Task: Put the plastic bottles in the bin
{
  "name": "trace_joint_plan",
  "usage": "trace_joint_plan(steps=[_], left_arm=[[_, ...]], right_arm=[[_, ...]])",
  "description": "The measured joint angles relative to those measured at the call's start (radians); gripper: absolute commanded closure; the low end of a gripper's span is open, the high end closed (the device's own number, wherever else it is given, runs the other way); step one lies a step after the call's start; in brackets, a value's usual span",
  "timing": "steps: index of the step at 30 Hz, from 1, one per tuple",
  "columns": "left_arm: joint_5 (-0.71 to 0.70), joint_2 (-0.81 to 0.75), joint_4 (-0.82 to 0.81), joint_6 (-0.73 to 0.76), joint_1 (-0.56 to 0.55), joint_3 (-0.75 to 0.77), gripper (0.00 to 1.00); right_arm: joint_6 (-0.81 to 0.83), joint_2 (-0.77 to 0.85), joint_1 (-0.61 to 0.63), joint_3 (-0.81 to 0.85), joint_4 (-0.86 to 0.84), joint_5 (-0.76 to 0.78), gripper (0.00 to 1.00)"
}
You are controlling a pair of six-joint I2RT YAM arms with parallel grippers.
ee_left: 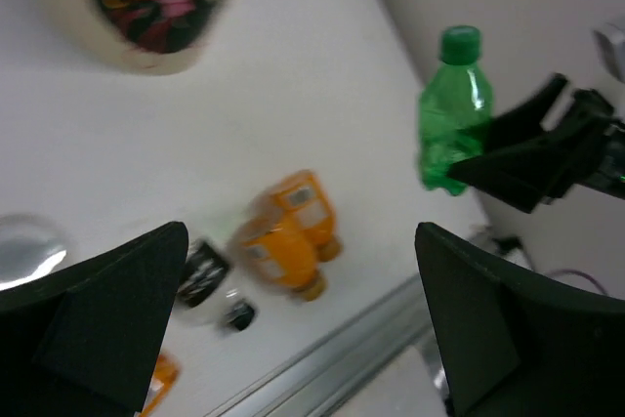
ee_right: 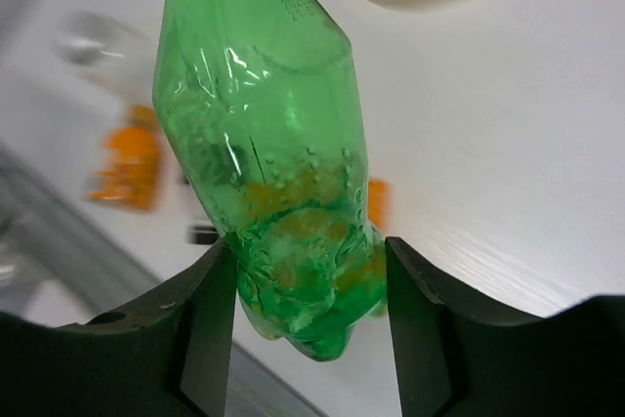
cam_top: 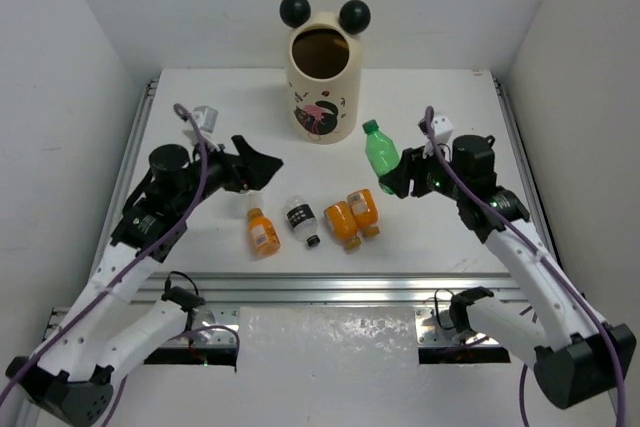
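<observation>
The cream bin [cam_top: 320, 82] with black ball ears stands at the back centre. My right gripper [cam_top: 397, 179] is shut on the base of the green bottle [cam_top: 380, 147] and holds it above the table, right of the bin; the wrist view shows the fingers clamped on the bottle [ee_right: 264, 134]. My left gripper [cam_top: 256, 168] is open and empty above the table's left side. Three orange bottles [cam_top: 263, 231] [cam_top: 342, 224] [cam_top: 363, 211] and a clear bottle with dark label and black cap [cam_top: 301, 221] lie on the table. A silvery blur [ee_left: 24, 249] shows at the left edge of the left wrist view.
White walls enclose the table on three sides. A metal rail [cam_top: 320, 292] runs along the near edge. The left wrist view shows the bin's printed wall [ee_left: 146, 7], the green bottle [ee_left: 451, 114] and two orange bottles [ee_left: 293, 231].
</observation>
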State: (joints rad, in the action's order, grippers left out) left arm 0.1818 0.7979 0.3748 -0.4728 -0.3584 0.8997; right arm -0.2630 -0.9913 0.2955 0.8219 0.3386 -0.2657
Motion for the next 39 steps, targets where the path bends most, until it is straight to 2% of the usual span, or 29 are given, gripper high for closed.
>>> trace_joint_plan(steps=[5,9,16,20,21,24,25,26,28,30,32,34,36,39], left_arm=[[0.205,0.117,-0.294,-0.076,-0.172,0.0,0.0],[0.283,0.204,-0.432,-0.091,-0.296,0.011,0.0],[0.25,0.293,-0.502,-0.084,-0.369,0.103,0.01],[0.26,0.328,-0.552,-0.088,-0.379,0.112,0.09],[0.27,0.338,-0.568,-0.091,-0.383,0.115,0.14],[0.327,0.375,-0.626,-0.104,-0.395,0.134,0.7],[0.335,0.381,-0.629,-0.098,-0.396,0.142,0.99],[0.346,0.386,-0.636,-0.097,-0.399,0.144,1.0],[0.352,0.392,-0.638,-0.092,-0.399,0.154,1.0],[0.319,0.4,-0.604,-0.077,-0.401,0.18,1.0],[0.206,0.407,-0.519,-0.056,-0.406,0.231,1.0],[0.028,0.417,-0.414,-0.028,-0.408,0.308,1.0],[-0.168,0.435,-0.333,0.012,-0.4,0.393,1.0],[-0.345,0.494,-0.295,0.064,-0.352,0.501,1.0]], right_arm=[[-0.177,0.113,0.008,-0.062,-0.202,-0.34,0.7],[-0.362,0.116,0.015,-0.114,-0.385,-0.55,0.71],[-0.51,0.117,0.024,-0.115,-0.563,-0.713,0.7],[-0.562,0.106,0.029,-0.116,-0.616,-0.746,0.7],[-0.578,0.1,0.031,-0.116,-0.636,-0.755,0.7],[-0.632,0.077,0.034,-0.123,-0.699,-0.779,0.65],[-0.643,0.071,0.031,-0.124,-0.712,-0.787,0.52],[-0.649,0.072,0.031,-0.124,-0.721,-0.792,0.41],[-0.653,0.075,0.03,-0.124,-0.727,-0.791,0.01],[-0.628,0.086,0.03,-0.124,-0.709,-0.79,0.01],[-0.575,0.119,0.023,-0.116,-0.61,-0.741,0.01],[-0.504,0.167,0.01,-0.096,-0.451,-0.617,0.01],[-0.454,0.238,0.006,-0.087,-0.29,-0.397,0.01],[-0.41,0.351,0.002,-0.116,-0.148,-0.144,0.01]])
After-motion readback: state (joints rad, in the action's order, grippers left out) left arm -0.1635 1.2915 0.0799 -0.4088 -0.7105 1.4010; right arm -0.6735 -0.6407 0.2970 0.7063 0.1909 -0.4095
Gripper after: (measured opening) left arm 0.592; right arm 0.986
